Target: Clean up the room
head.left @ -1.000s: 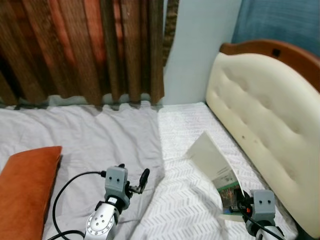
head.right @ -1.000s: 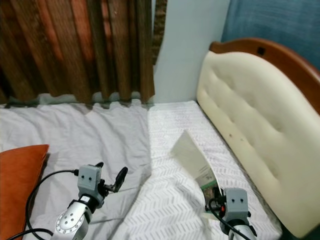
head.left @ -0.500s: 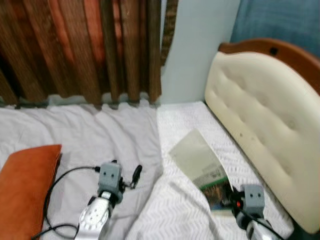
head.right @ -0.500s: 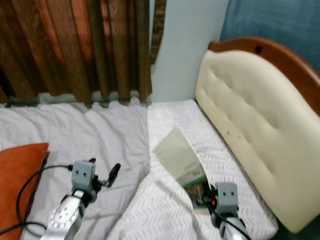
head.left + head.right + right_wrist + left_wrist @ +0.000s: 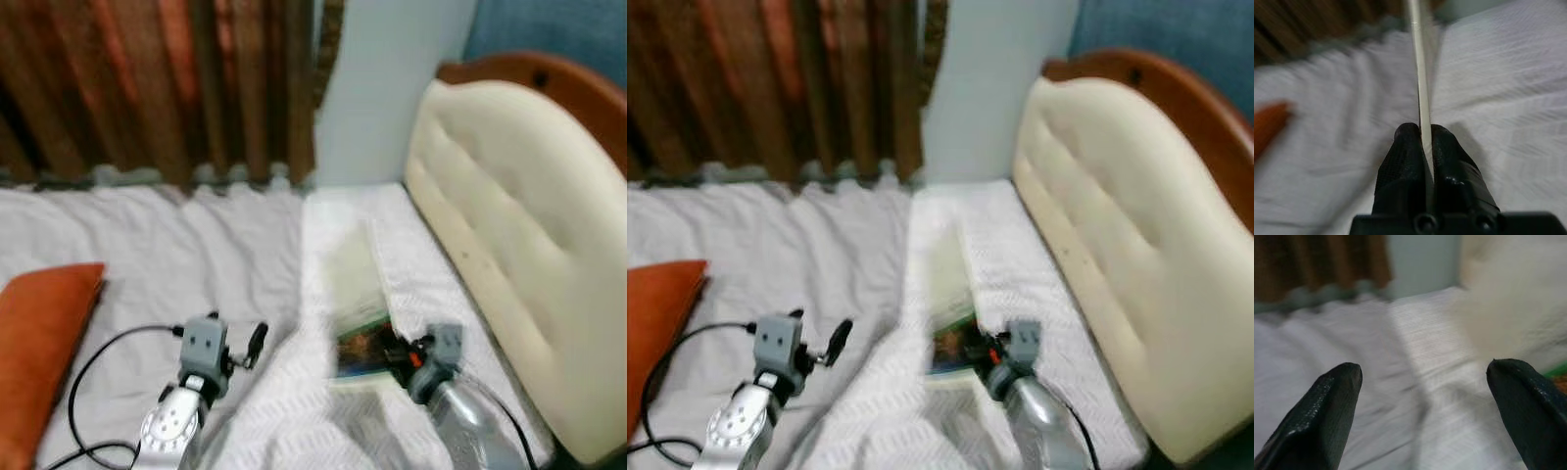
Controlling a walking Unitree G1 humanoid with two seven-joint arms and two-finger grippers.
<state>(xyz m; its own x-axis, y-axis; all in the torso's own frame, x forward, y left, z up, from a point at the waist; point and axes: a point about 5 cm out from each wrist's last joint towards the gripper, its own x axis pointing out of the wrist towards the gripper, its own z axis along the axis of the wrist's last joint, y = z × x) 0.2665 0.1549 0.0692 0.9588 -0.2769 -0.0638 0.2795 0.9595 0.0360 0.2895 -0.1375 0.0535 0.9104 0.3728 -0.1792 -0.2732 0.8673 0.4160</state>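
Observation:
A thin booklet [image 5: 357,305] with a white cover and a green and dark picture at its lower end is held edge-on over the white patterned bed sheet [image 5: 392,225]. My right gripper [image 5: 396,350] is shut on the booklet's lower end; in the right wrist view both black fingers [image 5: 1408,147] pinch the booklet's edge [image 5: 1418,73]. My left gripper [image 5: 257,341] hovers over the grey sheet to the left, open, with its fingers [image 5: 1327,406] wide apart and nothing between them.
An orange pillow [image 5: 39,328] lies at the left edge of the bed. A cream padded headboard [image 5: 509,215] with a wooden rim runs along the right. Brown curtains [image 5: 157,88] hang behind the bed, beside a pale wall [image 5: 377,88].
My right gripper has swung left and forward with the booklet, which now lies lower and nearer the bed's middle. The view has shifted and blurred. The left gripper has moved too.

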